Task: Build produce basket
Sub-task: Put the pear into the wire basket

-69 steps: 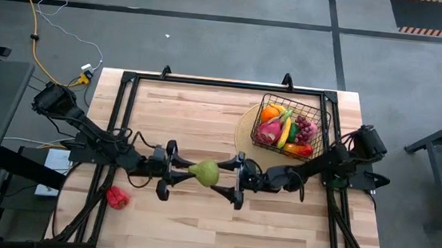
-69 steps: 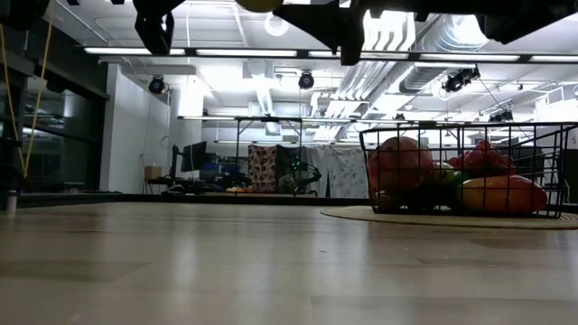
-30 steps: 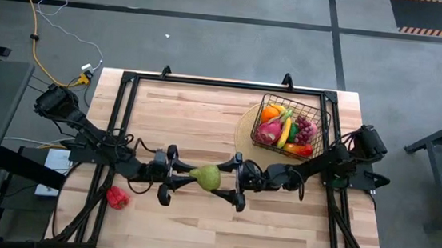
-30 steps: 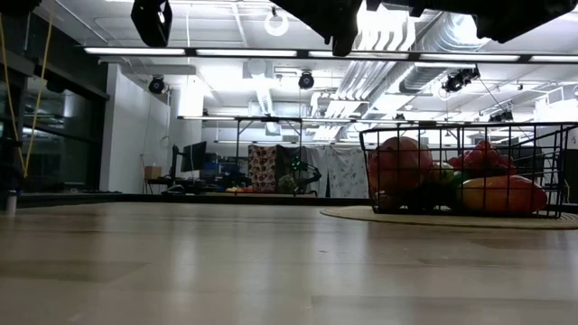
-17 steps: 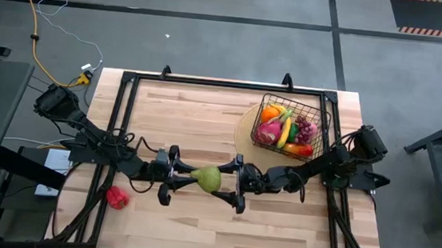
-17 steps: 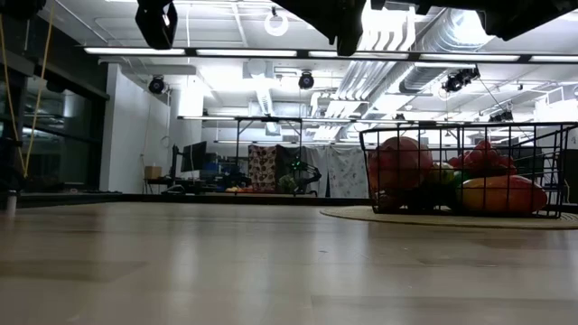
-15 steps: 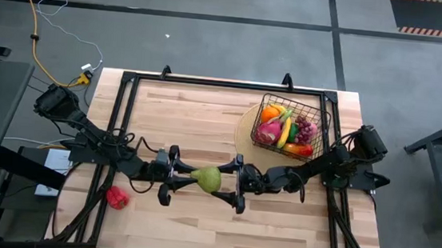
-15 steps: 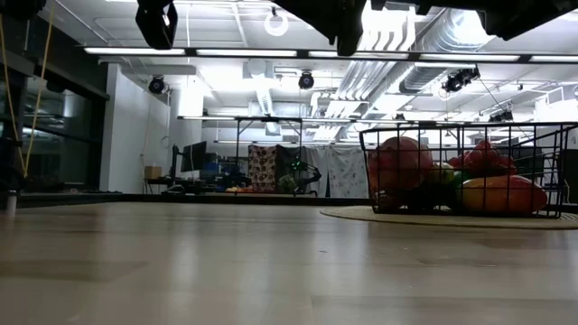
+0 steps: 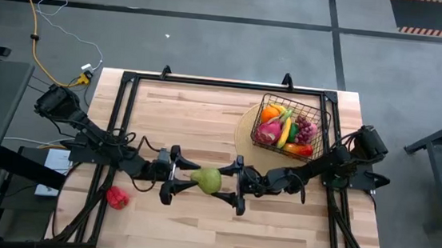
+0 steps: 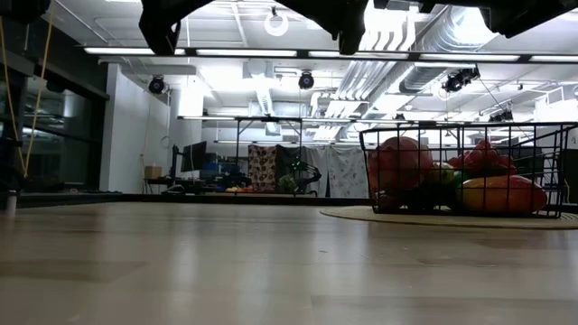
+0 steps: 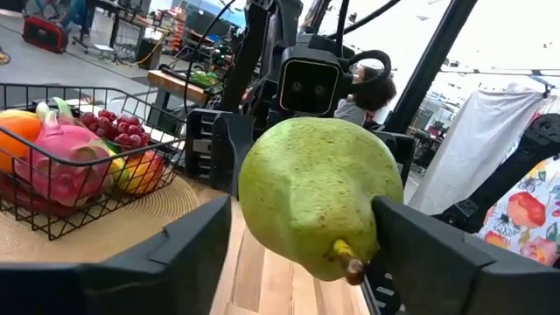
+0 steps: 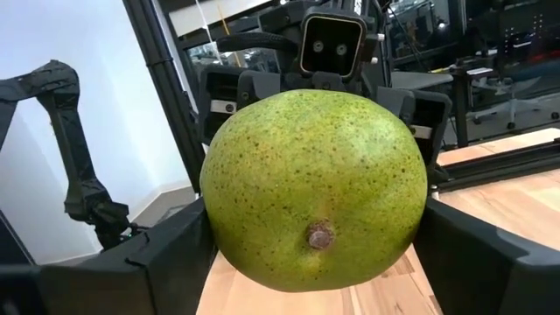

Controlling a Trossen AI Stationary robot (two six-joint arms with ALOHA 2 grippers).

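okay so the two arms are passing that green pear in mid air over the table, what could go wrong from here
1. The pear hangs above the table between the left gripper and the right gripper. The left looks partly released, so a loose right grip could drop it.
2. The basket already looks crowded, so the pear might roll out.
3. A red piece by the left table edge may be forgotten.

Obstacles: wire basket (image 9: 289, 128) of produce on the table's (image 9: 195, 234) far right corner. Both grippers meet mid-table. You pass freely across the far left.
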